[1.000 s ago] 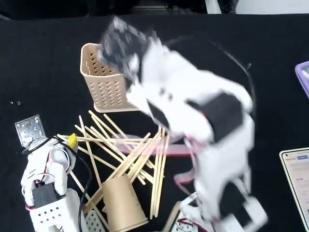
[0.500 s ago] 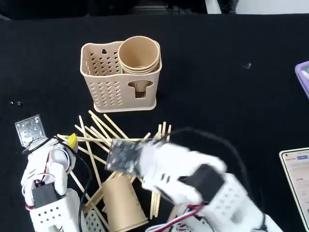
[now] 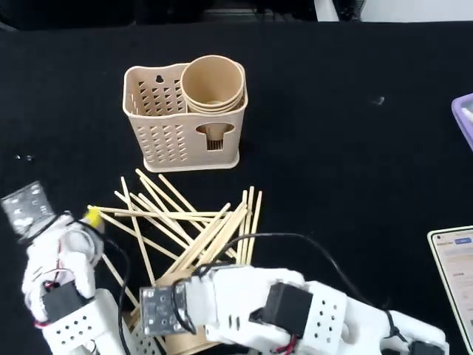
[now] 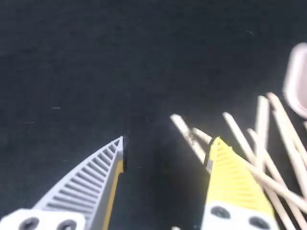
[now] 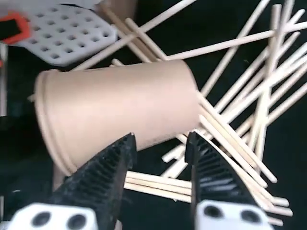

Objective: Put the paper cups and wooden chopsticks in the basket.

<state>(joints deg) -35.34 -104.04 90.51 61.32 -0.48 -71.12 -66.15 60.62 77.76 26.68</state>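
**Black counter, sticks loose, both tools released**

Surface: the counter [image 3: 332, 163] is matte black and runs edge to edge in the high view. Beyond its far edge the room is dark, w/ a white panel [image 3: 399, 9] at the far right.

Task things:
- The basket [image 3: 174, 137] stands upright on the far-left part of the counter.
- The stacked paper cups [image 3: 213, 81] sit upright in its right-hand compartment.
- The wooden chopsticks [image 3: 196, 222] lie in a loose crossed heap on the bare counter, nearer the arms than the basket and apart from it.
- A fallen cup [image 5: 115, 105] lies on its side among the sticks, touching several. In the high view it's mostly hidden under the R arm [image 3: 295, 310], which stretches low along the near edge.

R tool [image 5: 160, 143]: black fingers parted, grasping nothing, tips just over the fallen cup's side wall.

L tool [image 4: 165, 153]: grey and yellow fingers spread wide, released, over bare black counter. Chopstick ends lie just beside the yellow finger [image 4: 230, 182]. The L arm [image 3: 63, 288] sits at the near-left corner.

Other bits:
- A phone [image 3: 452, 274] lies at the right edge, w/ a purple item [image 3: 464, 111] farther back on the same edge.
- Tiny specks [image 3: 24, 157] sit on the left of the counter.
- A white perforated plate [image 5: 72, 33] lies near the fallen cup.
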